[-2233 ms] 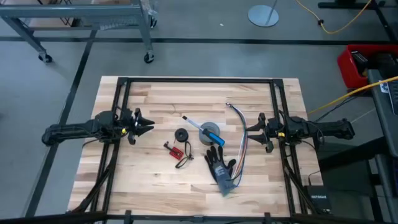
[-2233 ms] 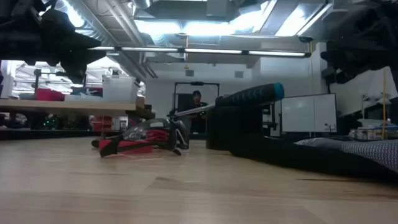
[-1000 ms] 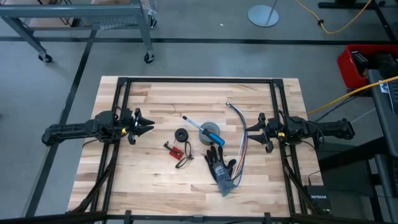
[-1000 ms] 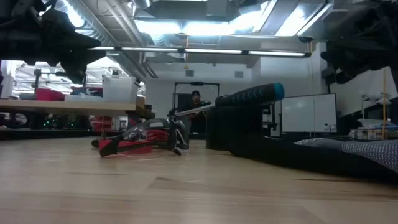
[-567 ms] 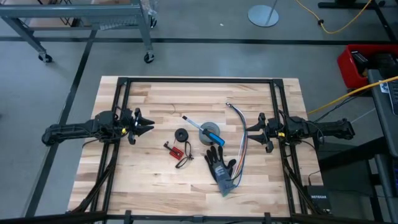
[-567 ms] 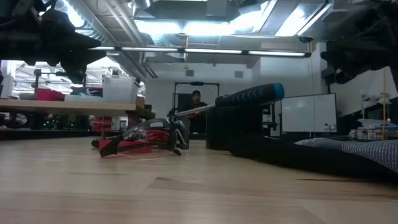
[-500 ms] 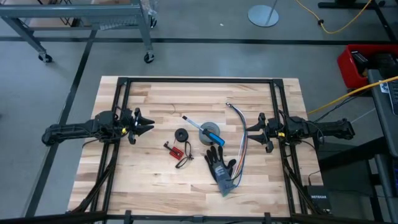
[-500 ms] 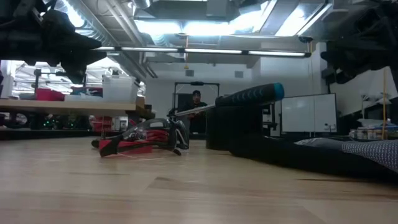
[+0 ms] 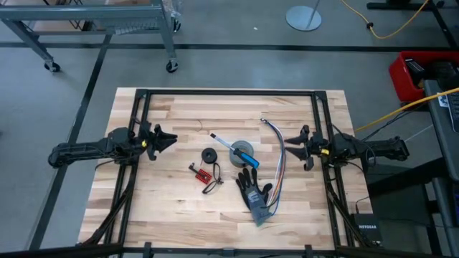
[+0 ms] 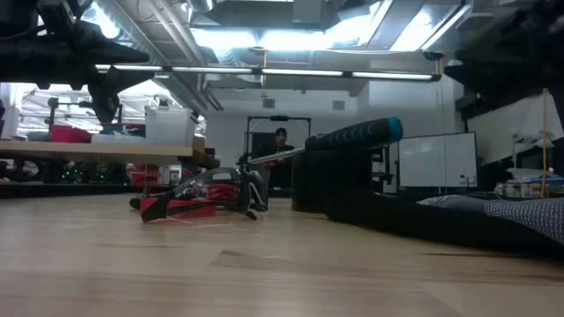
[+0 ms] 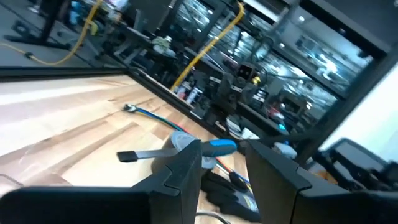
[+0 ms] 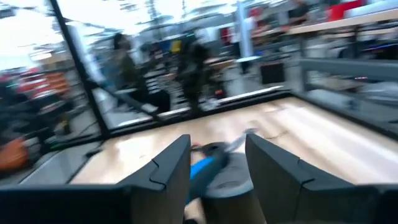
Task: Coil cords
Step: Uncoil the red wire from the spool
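High view: the small red tool with a black strap loop is lying mid-table, at four o'clock from the left gripper [image 9: 166,138]. I'd be approaching the multicoloured wires from above.

Low view: the red tool is resting flat.

Wrist views: left gripper [image 11: 222,163] and right gripper [image 12: 217,155] are both spread, holding nothing.

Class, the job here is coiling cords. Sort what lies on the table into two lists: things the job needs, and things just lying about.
Belongs to the job:
- multicoloured ribbon wires

Just lying about:
- grey tape roll
- blue-handled screwdriver
- black work glove
- small red tool with a black strap loop
- small black round piece
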Controlling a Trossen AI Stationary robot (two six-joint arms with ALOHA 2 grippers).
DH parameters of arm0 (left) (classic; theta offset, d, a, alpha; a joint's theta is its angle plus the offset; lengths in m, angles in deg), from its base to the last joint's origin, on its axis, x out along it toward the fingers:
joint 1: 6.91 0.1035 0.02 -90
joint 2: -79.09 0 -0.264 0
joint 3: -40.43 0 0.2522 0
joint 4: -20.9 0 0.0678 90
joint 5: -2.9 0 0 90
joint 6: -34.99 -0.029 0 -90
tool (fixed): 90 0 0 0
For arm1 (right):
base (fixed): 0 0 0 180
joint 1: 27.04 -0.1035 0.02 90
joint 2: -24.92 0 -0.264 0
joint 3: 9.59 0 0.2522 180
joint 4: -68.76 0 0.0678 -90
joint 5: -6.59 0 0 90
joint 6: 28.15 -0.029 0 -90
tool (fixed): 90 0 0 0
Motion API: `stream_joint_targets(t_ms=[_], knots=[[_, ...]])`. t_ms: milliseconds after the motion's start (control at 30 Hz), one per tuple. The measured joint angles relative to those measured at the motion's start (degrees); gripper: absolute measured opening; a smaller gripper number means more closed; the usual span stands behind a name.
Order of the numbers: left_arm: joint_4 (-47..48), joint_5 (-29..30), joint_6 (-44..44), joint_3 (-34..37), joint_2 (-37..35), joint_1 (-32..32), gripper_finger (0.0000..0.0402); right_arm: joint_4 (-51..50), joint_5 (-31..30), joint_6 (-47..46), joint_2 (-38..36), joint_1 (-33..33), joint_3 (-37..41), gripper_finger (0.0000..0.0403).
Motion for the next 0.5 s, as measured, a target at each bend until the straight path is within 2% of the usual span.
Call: stream_joint_targets(t_ms=[133, 333, 500], knots=[[0.0, 2.6, 1.3, 0.0, 0.0, 0.0, 0.0117, 0.6, -4.9, 0.0, 0.0, 0.0, 0.0, 0.0158], [0.0, 5.8, 0.7, 0.0, 0.0, 0.0, 0.0129, 2.8, -4.8, -0.4, 0.0, 0.0, -0.1, 0.0158], [-0.1, 6.2, -3.6, 0.0, 0.0, 0.0, 0.0146, 3.3, -4.8, -0.4, 0.0, 0.0, -0.2, 0.0158]])
